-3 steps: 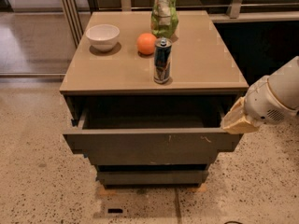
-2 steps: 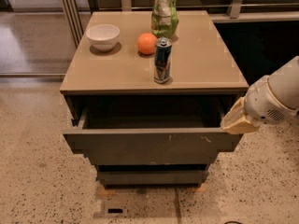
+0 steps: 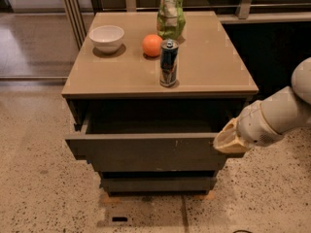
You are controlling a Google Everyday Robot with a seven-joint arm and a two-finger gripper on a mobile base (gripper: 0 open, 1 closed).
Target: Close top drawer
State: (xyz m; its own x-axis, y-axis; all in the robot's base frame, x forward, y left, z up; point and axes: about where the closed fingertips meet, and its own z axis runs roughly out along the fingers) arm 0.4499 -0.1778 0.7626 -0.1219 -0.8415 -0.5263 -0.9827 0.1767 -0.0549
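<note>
The top drawer (image 3: 146,149) of a grey-brown cabinet stands pulled out, its dark inside showing. Its flat front panel has small pale scratch marks right of centre. My gripper (image 3: 227,141), with tan tips on a white arm, comes in from the right and sits at the right end of the drawer's front panel, at or against its top corner. Whether it touches the panel I cannot tell.
On the cabinet top (image 3: 214,67) stand a white bowl (image 3: 107,37), an orange (image 3: 152,45), a dark drink can (image 3: 168,63) and a green bag (image 3: 170,11). Two lower drawer fronts (image 3: 158,182) sit below. Speckled floor (image 3: 43,193) surrounds the cabinet; a dark unit stands at the right.
My gripper has moved down and to the left, onto the right end of the top drawer's front. The drawer has not visibly moved.
</note>
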